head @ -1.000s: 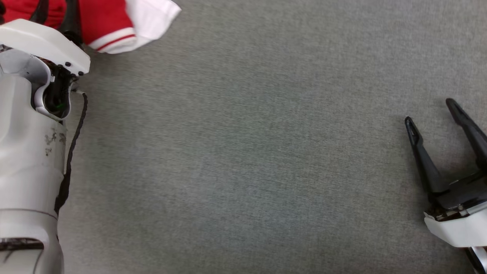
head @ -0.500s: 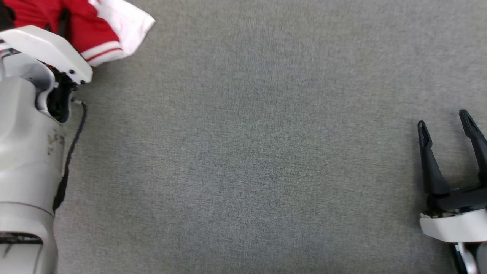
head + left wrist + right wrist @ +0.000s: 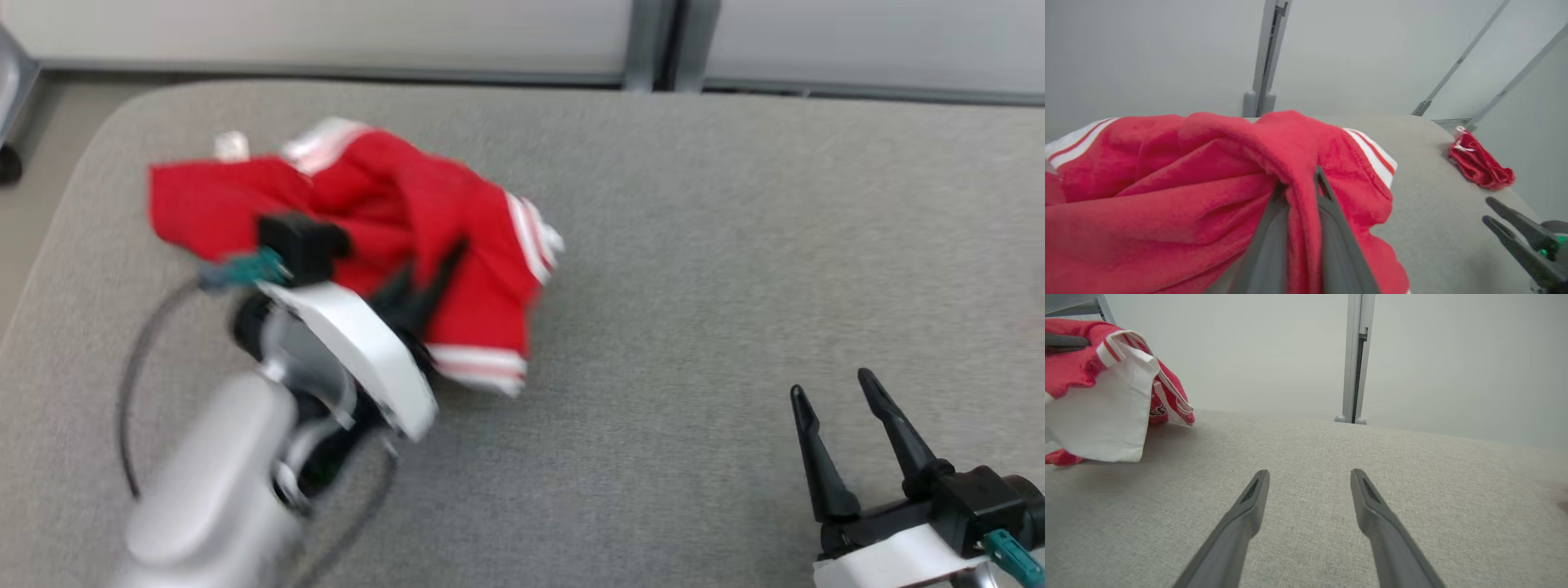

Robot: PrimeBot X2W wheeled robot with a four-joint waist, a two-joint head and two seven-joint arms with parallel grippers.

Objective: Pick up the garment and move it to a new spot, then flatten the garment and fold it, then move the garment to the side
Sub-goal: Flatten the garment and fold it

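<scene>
Grey padded table is the base. Red garment with white stripes sits bunched over the table's far-left part and looks partly raised. Left gripper is pinched nearly shut on one thin fold of it. Right gripper is spread wide and empty over the table's near-right corner. Small red bundle lies by a table edge. Risk: the thin pinch slips mid-carry, or trailing cloth drags on the table and pulls free

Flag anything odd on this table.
A second small red bundle lies crumpled near the table edge, apart from the garment that the left tool pinches.
</scene>
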